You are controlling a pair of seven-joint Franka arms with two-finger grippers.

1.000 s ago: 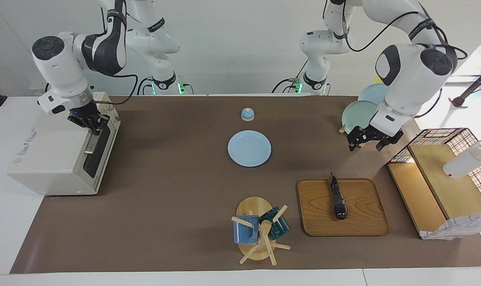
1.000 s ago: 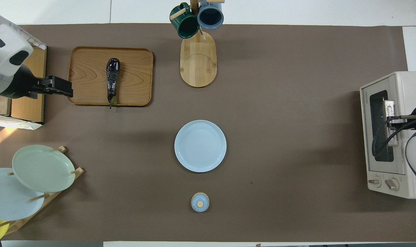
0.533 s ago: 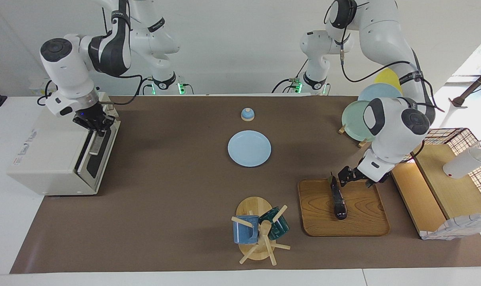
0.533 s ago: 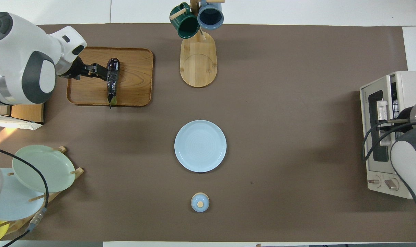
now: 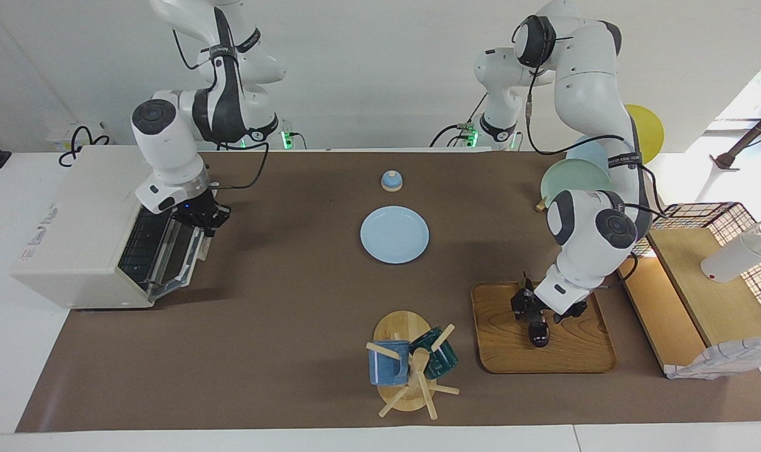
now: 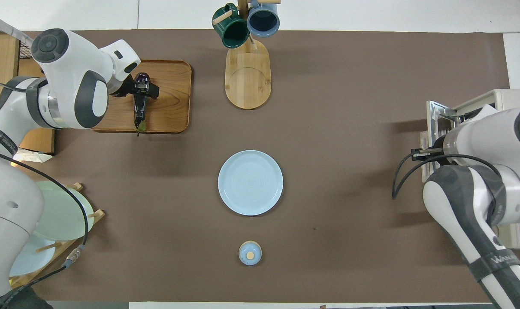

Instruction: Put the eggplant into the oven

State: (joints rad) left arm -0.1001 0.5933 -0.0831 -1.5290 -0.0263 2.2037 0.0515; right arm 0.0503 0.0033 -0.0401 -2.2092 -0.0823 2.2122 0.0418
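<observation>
since a second earlier both arms had shifted: the left hand point(image 5: 534, 307) had come down from beside the plate rack onto the slim glossy dark purple eggplant point(image 5: 537, 329), and the right hand point(image 5: 206, 221) had drawn the boxy off-white toaster oven point(image 5: 73, 226)'s glass door point(image 5: 178, 254) from shut to tilted well open, the wire rack showing inside

the eggplant lay lengthwise on the rounded wooden tray point(image 5: 575, 351) toward the left arm's end of the tabletop, stem pointing toward the robots. the left hand sat low over its middle with fingers spread wide to either side, not yet closed on it; that straddle across the narrow width looked chosen so a squeeze would catch it near its balance point. the right hand was closed on the door's metal bar handle at the door's upper edge, probably holding it down so the mouth of the oven faced the middle of the tabletop and stayed clear for the delivery

between the two lay a brown mat point(image 5: 280, 326) covering the white tabletop point(image 5: 4, 351), carrying a round pale blue plate point(image 5: 394, 235), a small blue-domed bell point(image 5: 391, 181), a wooden mug tree point(image 5: 412, 370) with a blue and a green mug, and a rack of coloured plates point(image 5: 572, 179); a plain white wall stood at the robots' backs
</observation>
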